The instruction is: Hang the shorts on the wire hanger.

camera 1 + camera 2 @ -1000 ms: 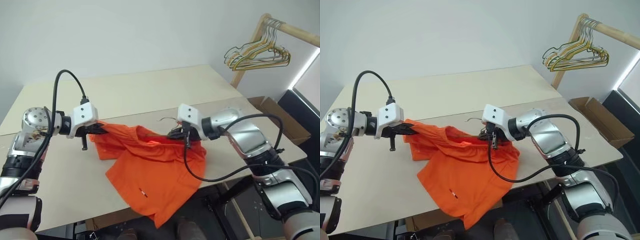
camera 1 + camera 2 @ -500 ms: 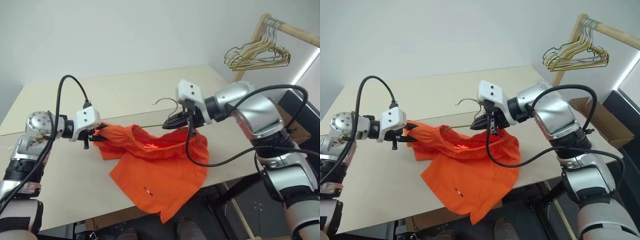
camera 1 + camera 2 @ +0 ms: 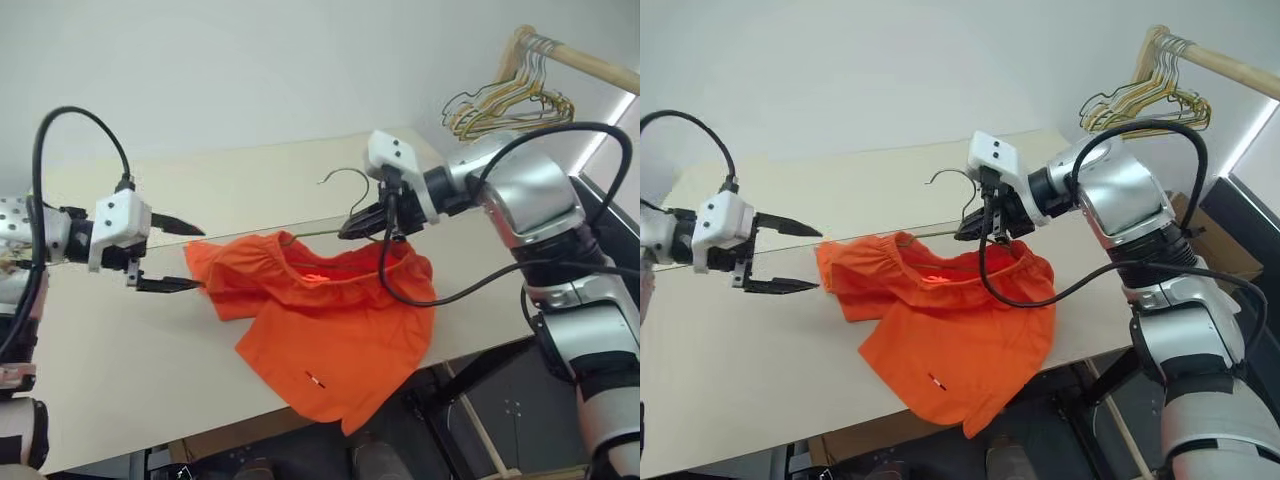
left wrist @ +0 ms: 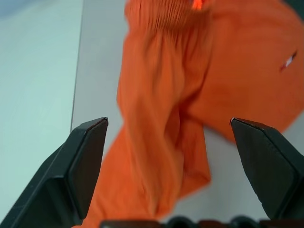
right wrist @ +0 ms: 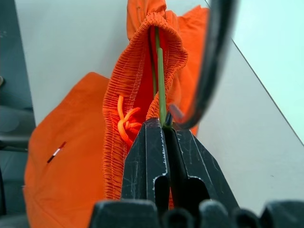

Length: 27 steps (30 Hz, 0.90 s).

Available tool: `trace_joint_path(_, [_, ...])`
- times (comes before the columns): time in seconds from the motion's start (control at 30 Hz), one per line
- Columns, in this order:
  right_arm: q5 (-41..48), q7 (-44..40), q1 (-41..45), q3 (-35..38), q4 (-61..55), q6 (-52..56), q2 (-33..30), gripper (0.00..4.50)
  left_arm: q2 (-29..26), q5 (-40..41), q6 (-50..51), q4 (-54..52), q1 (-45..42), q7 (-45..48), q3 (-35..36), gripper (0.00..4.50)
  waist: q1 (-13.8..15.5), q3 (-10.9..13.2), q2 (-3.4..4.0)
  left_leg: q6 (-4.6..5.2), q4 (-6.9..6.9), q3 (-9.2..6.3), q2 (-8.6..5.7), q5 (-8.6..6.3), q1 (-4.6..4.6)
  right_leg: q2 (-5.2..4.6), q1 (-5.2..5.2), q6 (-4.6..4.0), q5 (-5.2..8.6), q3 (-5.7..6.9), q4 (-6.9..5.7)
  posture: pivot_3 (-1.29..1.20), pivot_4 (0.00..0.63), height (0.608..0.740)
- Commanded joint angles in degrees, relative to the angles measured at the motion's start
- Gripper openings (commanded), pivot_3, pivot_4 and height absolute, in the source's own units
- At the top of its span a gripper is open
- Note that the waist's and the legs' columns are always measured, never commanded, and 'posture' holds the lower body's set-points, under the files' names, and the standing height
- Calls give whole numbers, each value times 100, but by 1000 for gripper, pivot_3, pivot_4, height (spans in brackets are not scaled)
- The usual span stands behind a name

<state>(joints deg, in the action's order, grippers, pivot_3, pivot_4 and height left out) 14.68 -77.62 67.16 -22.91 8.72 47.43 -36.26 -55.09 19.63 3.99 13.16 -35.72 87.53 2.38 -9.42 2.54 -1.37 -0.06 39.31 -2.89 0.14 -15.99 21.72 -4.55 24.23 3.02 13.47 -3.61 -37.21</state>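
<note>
The left claw point(image 3: 170, 257) hangs with fingers wide apart, empty, just beside the orange shorts point(image 3: 330, 330). These drape off the table point(image 3: 110, 370) edge, waistband threaded on the wire hanger point(image 3: 330, 230). The right claw point(image 3: 368, 222) is clamped together on that hanger. With one end unsupported, the shorts may slide off the tilted wire. No readable writing shows.

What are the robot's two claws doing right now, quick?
Left claw: open, holding nothing, beside the shorts.
Right claw: shut on the wire hanger, which runs inside the shorts' waistband.
</note>
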Motion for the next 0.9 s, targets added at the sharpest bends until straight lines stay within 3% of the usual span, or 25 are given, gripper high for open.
trace_joint_path(0.03, [-22,-91,310,20,-22,-178,155,0,523,-157,135,-223,-466,-475,-319,4479,15,0,0,0,3,-1,-1,0,-1,0,-3,1,0,1,-1,-105,0,740])
trace_joint_path(0.17, [-41,-186,374,-29,-34,-283,226,0,1005,-781,-133,284,-871,-635,-880,4479,-50,-1,-1,-1,8,-3,-3,1,3,2,1,2,-2,-1,-4,-104,0,740])
trace_joint_path(0.4, [-81,-281,442,-53,-88,-395,306,0,1312,-1389,-492,1205,-1377,-476,-1441,4479,-108,-1,-1,-4,7,-5,-2,2,5,4,6,2,-2,-1,-4,-108,0,740])
trace_joint_path(0.83, [-36,-326,402,14,-82,-479,432,0,1217,-1417,-514,1195,-1251,-253,-1321,181,-91,-1,-1,-5,8,-6,-4,3,6,0,6,2,-1,-1,-4,-93,0,740])
trace_joint_path(0.9, [-28,-319,381,21,-114,-472,445,0,1198,-1379,-448,1116,-1188,-278,-1274,21,-82,-1,-1,-5,8,-7,-4,3,7,1,7,2,-1,-1,-4,-60,0,740])
